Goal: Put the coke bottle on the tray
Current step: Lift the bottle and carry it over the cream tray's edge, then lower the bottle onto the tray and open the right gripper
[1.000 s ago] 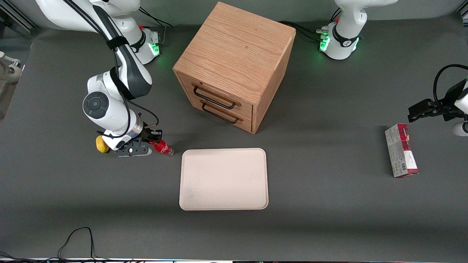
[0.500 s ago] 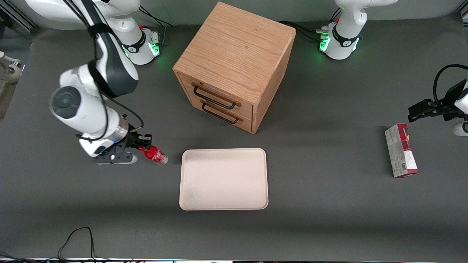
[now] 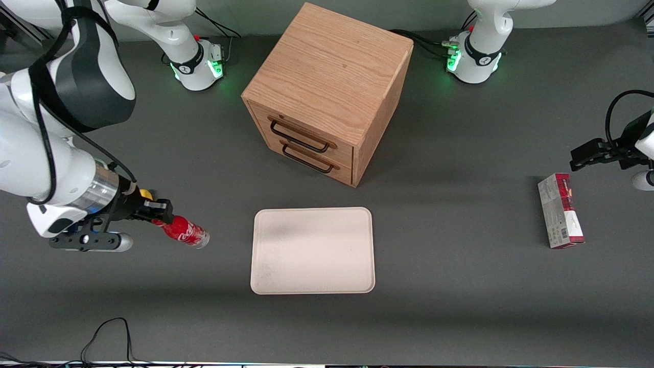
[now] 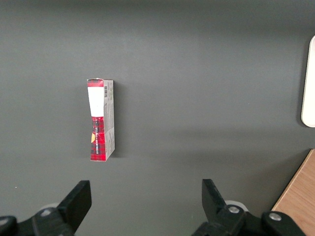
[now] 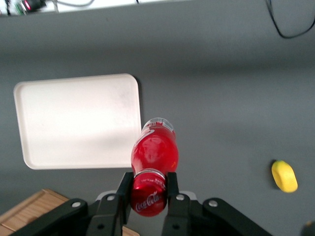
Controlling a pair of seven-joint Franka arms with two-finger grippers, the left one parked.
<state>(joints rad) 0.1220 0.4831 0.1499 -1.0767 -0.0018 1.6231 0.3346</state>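
Note:
The coke bottle (image 3: pixel 185 232) is small and red with white lettering and a clear base. My right gripper (image 3: pixel 157 210) is shut on its cap end and holds it lifted above the table, beside the tray toward the working arm's end. In the right wrist view the gripper (image 5: pixel 147 189) clamps the red cap, and the bottle (image 5: pixel 153 150) hangs past the fingers (image 5: pixel 124 189). The tray (image 3: pixel 312 250) is large, flat, pale beige-pink and bare; it also shows in the right wrist view (image 5: pixel 78 120).
A wooden two-drawer cabinet (image 3: pixel 327 87) stands farther from the front camera than the tray. A yellow object (image 5: pixel 284 175) lies on the table near the gripper. A red-and-grey carton (image 3: pixel 560 210) lies toward the parked arm's end. A black cable (image 3: pixel 104 335) lies near the front edge.
My gripper has lifted the coke bottle off the table and carried it nearer the front camera and away from the tray. The arm has risen toward the camera.

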